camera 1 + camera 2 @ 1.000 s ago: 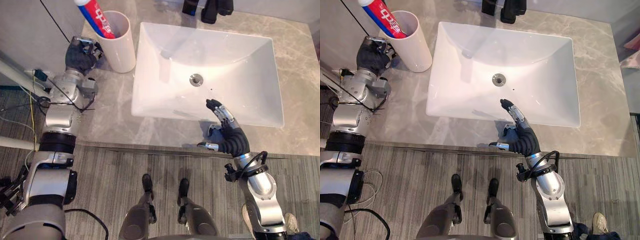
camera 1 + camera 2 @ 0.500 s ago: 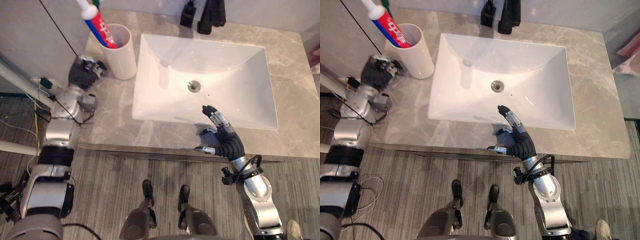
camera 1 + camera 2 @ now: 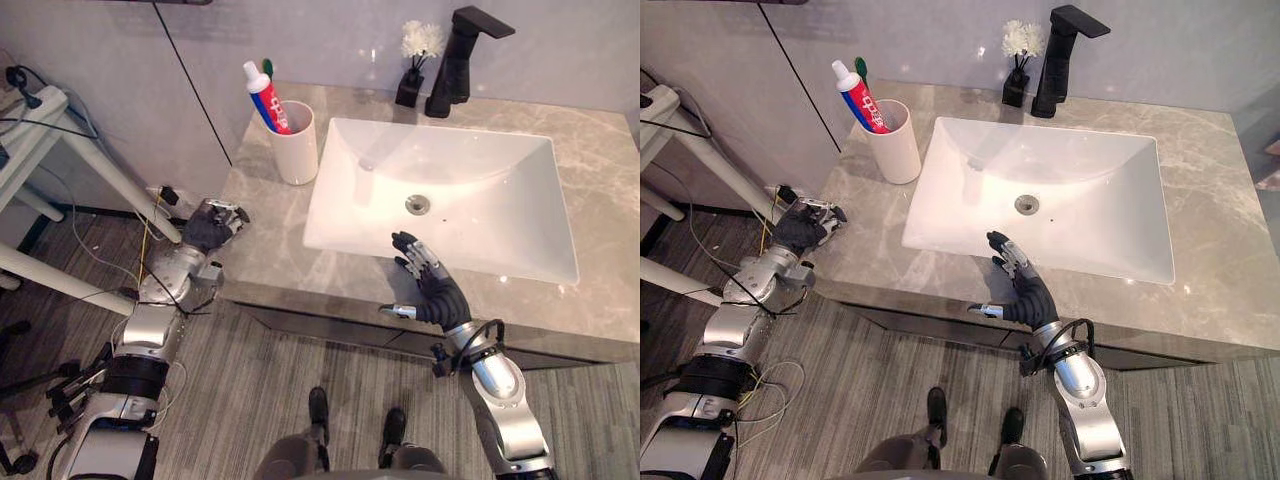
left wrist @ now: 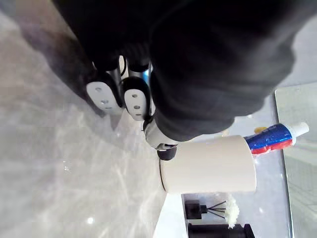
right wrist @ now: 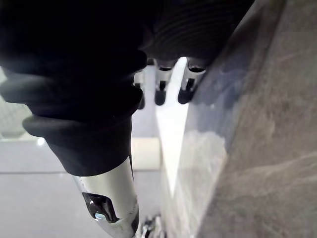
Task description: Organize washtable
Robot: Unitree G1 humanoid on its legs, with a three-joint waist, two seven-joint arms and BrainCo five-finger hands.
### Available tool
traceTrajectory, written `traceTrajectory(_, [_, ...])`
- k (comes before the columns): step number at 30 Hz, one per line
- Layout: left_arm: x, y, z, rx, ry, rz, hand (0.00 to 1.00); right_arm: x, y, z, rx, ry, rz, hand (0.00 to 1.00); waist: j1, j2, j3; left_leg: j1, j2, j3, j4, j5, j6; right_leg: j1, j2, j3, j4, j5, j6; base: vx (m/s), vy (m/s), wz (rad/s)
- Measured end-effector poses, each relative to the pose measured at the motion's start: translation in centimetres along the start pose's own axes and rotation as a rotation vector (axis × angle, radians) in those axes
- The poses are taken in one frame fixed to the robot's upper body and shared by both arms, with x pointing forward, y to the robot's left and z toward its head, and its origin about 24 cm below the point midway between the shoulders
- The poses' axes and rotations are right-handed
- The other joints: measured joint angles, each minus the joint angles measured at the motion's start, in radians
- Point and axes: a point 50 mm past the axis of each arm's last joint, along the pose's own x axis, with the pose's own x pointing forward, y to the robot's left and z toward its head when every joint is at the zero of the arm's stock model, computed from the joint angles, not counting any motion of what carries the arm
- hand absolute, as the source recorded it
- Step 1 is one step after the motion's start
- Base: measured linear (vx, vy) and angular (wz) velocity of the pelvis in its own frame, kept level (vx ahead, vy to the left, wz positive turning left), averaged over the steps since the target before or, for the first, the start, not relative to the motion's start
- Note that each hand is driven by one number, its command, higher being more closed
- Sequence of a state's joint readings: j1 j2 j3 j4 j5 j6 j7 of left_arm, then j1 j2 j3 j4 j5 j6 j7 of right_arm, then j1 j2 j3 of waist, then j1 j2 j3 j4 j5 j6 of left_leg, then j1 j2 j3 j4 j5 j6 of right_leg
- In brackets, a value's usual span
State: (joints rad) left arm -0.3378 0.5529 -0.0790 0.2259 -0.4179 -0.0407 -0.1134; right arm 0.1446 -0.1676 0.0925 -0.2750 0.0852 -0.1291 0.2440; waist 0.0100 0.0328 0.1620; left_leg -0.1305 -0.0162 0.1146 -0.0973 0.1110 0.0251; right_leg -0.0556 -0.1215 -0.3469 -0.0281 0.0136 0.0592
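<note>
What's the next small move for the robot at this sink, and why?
Probably pull the right hand away from the sink's front rim and lower it. The toothpaste and toothbrush already stand in the white cup, the right hand is open and empty, and the left hand hangs curled and empty beside the counter's left edge, so little seems left to tidy.

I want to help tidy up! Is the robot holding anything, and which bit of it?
Nothing. The left hand is curled and empty beside the counter; the right hand is open near the sink.
</note>
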Motion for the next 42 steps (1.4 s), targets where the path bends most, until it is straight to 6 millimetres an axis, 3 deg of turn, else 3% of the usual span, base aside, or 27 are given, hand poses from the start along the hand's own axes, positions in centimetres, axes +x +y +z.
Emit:
traceTrajectory(20, [0.6,-4.6,-0.7,-0.046,-0.011,-0.114,1.00,-0.2,0.2,-0.8,0.022,0.043,-0.028,0.00,-0.040,0.000,-0.047,-0.006,0.002,0.039,0.000,-0.001,0.000,-0.029,-0.001,0.043,0.001,0.003,0.007,0.02,0.006,-0.06])
traceTrajectory(30, [2.3,-4.1,0.2,-0.040,-0.031,-0.068,1.00,-0.3,-0.5,-0.4,0.003,0.020,-0.069,0.00,-0.046,0.000,-0.049,-0.028,0.010,0.076,0.000,-0.005,-0.005,-0.071,0.002,0.085,0.006,0.013,0.010,0.02,0.006,-0.11])
traceTrajectory(42, [3.9,-0.8,1.7,0.024,-0.035,0.024,1.00,-0.4,-1.0,0.1,-0.028,-0.010,-0.070,0.00,-0.045,-0.010,-0.039,-0.050,0.018,0.080,0.000,-0.005,-0.005,-0.092,0.011,0.103,0.005,0.018,0.006,0.02,0.000,-0.03])
